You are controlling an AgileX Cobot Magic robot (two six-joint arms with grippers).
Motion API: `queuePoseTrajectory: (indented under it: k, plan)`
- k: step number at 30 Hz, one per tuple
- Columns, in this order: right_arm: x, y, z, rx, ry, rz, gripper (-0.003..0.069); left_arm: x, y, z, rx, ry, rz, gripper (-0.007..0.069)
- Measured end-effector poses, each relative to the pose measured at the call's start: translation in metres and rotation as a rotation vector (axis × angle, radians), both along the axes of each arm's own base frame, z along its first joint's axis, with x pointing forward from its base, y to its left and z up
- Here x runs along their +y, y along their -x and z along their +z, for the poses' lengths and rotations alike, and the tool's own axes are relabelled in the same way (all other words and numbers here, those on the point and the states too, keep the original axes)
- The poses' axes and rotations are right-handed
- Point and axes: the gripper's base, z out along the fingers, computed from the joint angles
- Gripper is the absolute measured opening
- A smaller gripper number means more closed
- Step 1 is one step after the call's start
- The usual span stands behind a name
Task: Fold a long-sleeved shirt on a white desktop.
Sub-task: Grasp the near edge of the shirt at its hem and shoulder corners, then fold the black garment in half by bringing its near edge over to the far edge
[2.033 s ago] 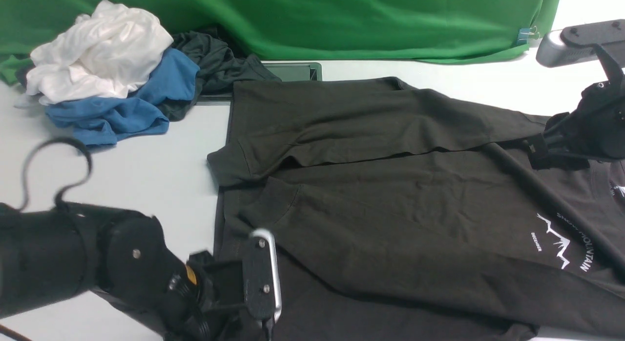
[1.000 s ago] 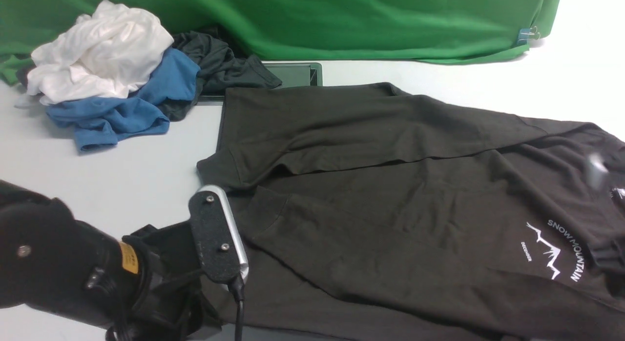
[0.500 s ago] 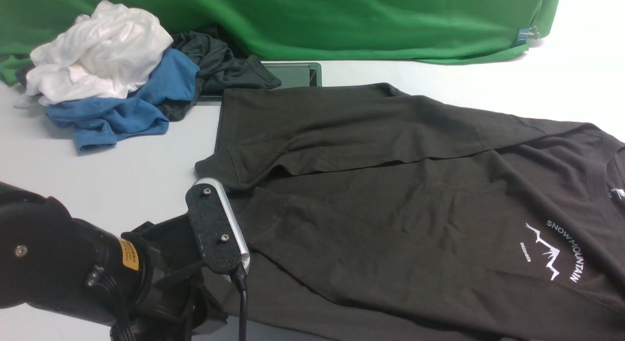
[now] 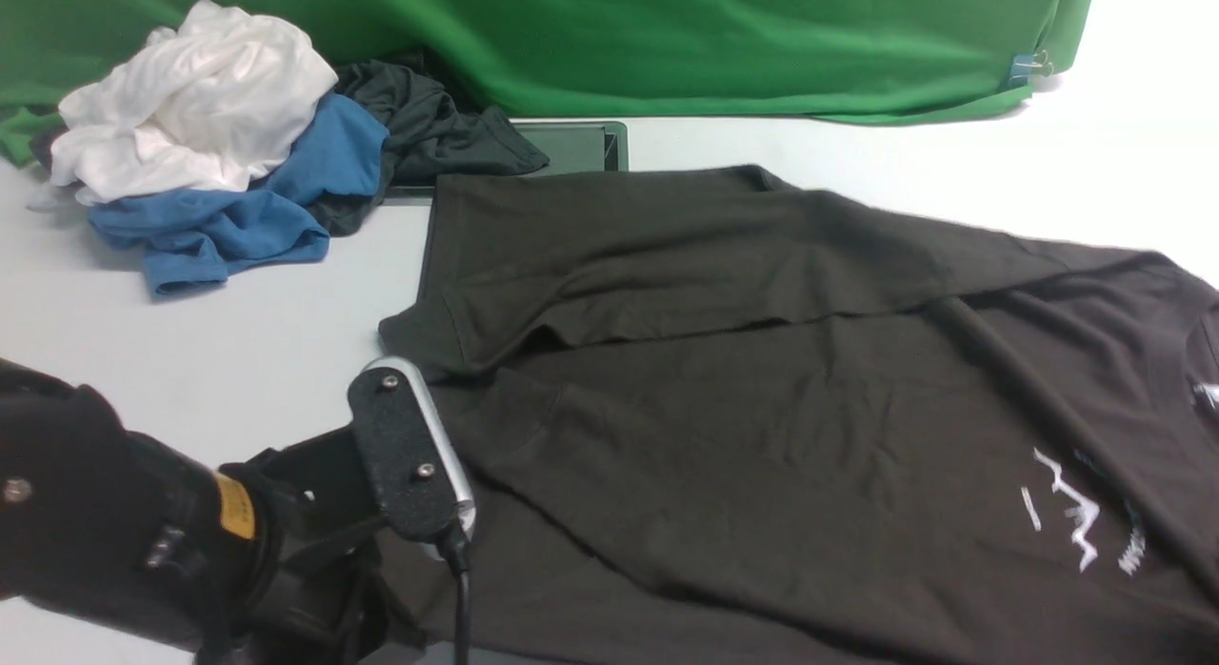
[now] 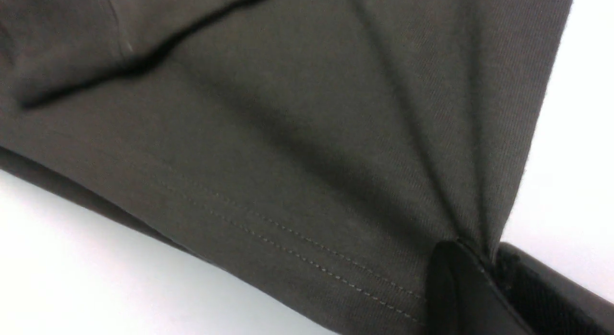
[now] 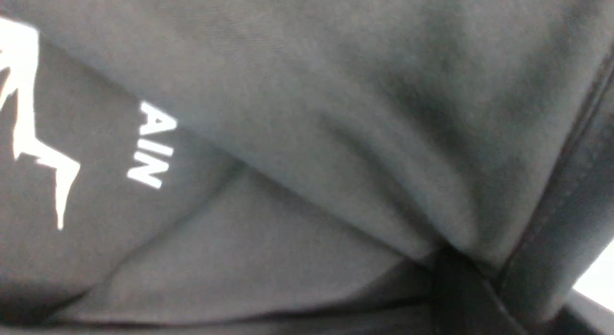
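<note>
Long-sleeved shirt: the long-sleeved shirt [image 4: 762, 379] is spread over the middle and right of the white worktop [image 4: 267, 341], hem toward the robot's left and collar end toward its right, where it is cut off by the front view's edge.
Sleeves: both are laid across the body, with the far cuff [image 4: 419, 333] and the near cuff [image 4: 505, 408] pointed toward the hem.
Logo: the white chest logo [image 4: 1071, 513] is seen blurred near the right edge and is crossed by a raised ridge of fabric.
Left hand: the left hand [image 5: 484, 258] is closed on the shirt at the near hem corner. Creases are fanned out from the pinch, and the stitched hem line is seen beside it.
Left arm: the left arm [image 4: 143, 551] is seen low at the near left.
Right hand: the right hand [image 6: 460, 263] is shown only in its wrist view, clamped on a gather of shirt fabric beside a seamed edge.
Pile: a white garment [image 4: 190, 103], a blue garment [image 4: 238, 208] and a dark grey garment [image 4: 419, 122] are heaped at the far left.
Panel: a silver-rimmed panel [image 4: 571, 146] is partly covered by the dark grey garment, just beyond the shirt's far corner.
Backdrop: a green cloth [image 4: 667, 46] is hung along the far edge.
</note>
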Motion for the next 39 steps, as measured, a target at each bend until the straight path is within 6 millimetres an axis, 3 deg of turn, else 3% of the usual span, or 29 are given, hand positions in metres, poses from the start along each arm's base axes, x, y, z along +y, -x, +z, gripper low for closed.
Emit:
queuePoseTrajectory:
  k: [5, 9, 13, 17, 20, 22, 25, 34, 39]
  plan:
    - [-0.002, 0.025, 0.041, -0.038, 0.131, -0.020, 0.0063, 0.010, 0.017, 0.027, 0.023, -0.016, -0.007, 0.0029]
    - [0.000, 0.035, 0.060, -0.110, 0.176, -0.042, 0.0066, 0.018, 0.025, 0.031, 0.041, -0.071, -0.004, 0.0029]
    - [-0.001, 0.021, 0.068, -0.149, 0.147, -0.046, 0.0069, 0.020, 0.011, 0.029, -0.060, -0.107, 0.058, 0.0029]
    - [-0.003, -0.011, 0.071, -0.227, 0.068, -0.025, 0.0076, 0.020, -0.010, 0.023, -0.096, -0.148, 0.116, 0.0029]
    - [-0.008, -0.047, 0.070, -0.270, 0.003, -0.007, 0.0079, 0.022, -0.043, 0.019, -0.110, -0.139, 0.206, 0.0029]
    - [-0.012, -0.059, 0.069, -0.277, -0.006, -0.005, 0.0080, 0.023, -0.056, 0.018, -0.115, -0.131, 0.236, 0.0029]
    - [-0.022, -0.095, 0.064, -0.287, -0.022, 0.003, 0.0085, 0.030, -0.099, 0.020, -0.147, -0.098, 0.329, 0.0029]
    - [-0.038, -0.154, 0.054, -0.314, -0.033, 0.018, 0.0087, 0.037, -0.183, 0.004, -0.171, -0.098, 0.370, 0.0029]
    - [-0.042, -0.177, 0.051, -0.345, -0.063, 0.014, 0.0087, 0.047, -0.214, -0.011, -0.148, -0.113, 0.405, 0.0029]
